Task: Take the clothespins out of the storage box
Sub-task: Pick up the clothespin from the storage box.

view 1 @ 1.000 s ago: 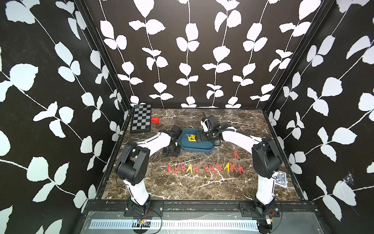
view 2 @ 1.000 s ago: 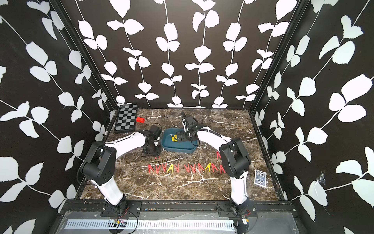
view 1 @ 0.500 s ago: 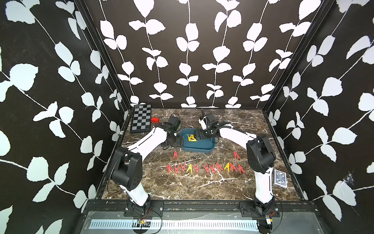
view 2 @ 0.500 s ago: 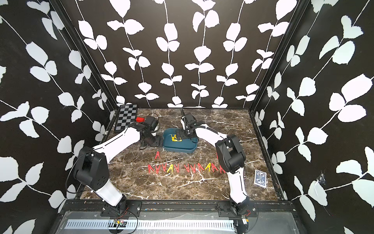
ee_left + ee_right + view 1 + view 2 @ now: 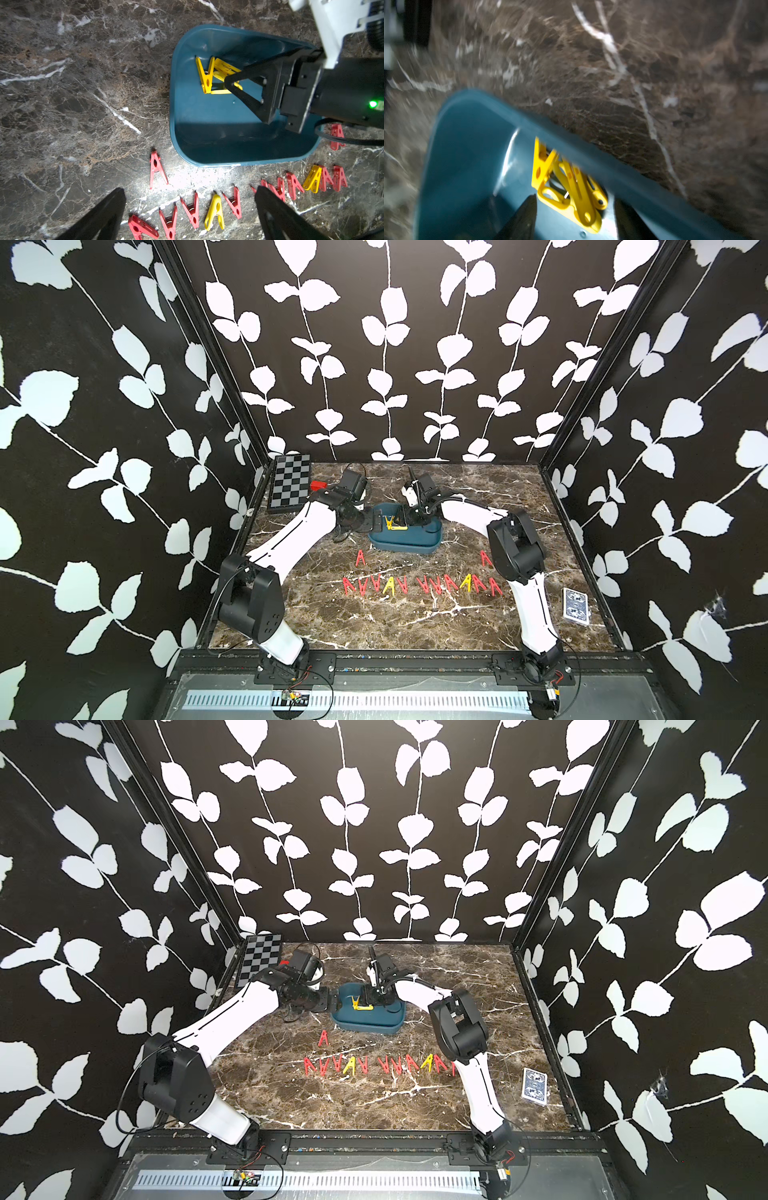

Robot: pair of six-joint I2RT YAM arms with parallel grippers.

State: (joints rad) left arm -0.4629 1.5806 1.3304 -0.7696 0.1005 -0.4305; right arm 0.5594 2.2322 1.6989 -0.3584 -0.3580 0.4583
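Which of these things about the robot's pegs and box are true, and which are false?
1. Some yellow plastic clothespins lie inside the teal-blue plastic storage box. True.
2. The box also holds red ones. False: only yellow ones show inside; the red plastic clothespins lie outside it on the brown marble table.
3. The left end effector grips a clothespin. False: its jaws stand open and empty, above the table.
4. The right end effector reaches into the box, right at the yellow ones. True.
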